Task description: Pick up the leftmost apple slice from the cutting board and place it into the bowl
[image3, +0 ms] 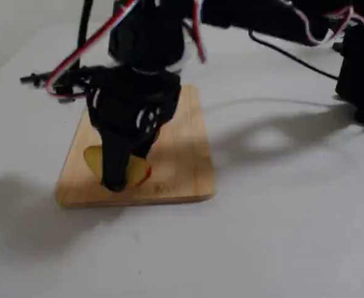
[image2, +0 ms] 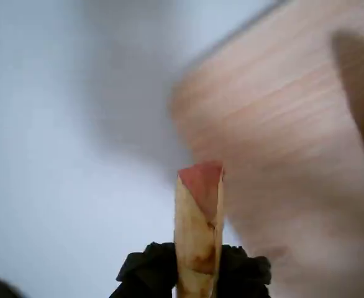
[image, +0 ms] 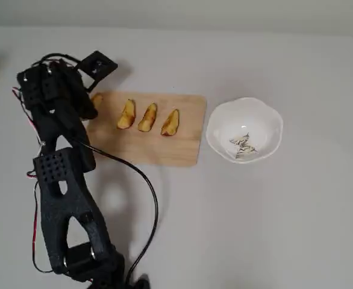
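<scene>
My gripper (image2: 196, 270) is shut on the leftmost apple slice (image2: 198, 211), which stands on end between the black fingers with its reddish skin tip up. In the fixed view the gripper (image3: 116, 177) points down over the near end of the cutting board (image3: 182, 155), and yellow flesh of the slice (image3: 138, 171) shows on both sides of the fingers. From overhead the arm hides most of that slice (image: 97, 100) at the left end of the board (image: 164, 147). The white bowl (image: 244, 129) stands right of the board, with nothing in it.
Three more yellow slices (image: 147, 117) lie in a row on the board's middle. The arm's black links and base (image: 68, 205) fill the left of the overhead view, with a cable (image: 146, 192) looping beside them. Bare white table (image: 255, 229) surrounds the bowl.
</scene>
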`<control>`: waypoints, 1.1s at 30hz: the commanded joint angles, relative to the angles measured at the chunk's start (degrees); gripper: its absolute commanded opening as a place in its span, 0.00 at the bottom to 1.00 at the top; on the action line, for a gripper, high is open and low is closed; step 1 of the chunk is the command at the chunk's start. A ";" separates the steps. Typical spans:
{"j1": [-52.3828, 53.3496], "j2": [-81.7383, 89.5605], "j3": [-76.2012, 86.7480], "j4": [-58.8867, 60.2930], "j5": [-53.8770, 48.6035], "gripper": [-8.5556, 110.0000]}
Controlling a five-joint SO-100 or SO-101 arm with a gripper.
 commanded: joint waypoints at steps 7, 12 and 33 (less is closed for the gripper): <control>13.71 16.35 -6.15 4.57 20.13 0.07; 27.95 19.60 -6.15 8.09 27.60 0.07; 59.33 3.25 -5.01 9.67 29.18 0.11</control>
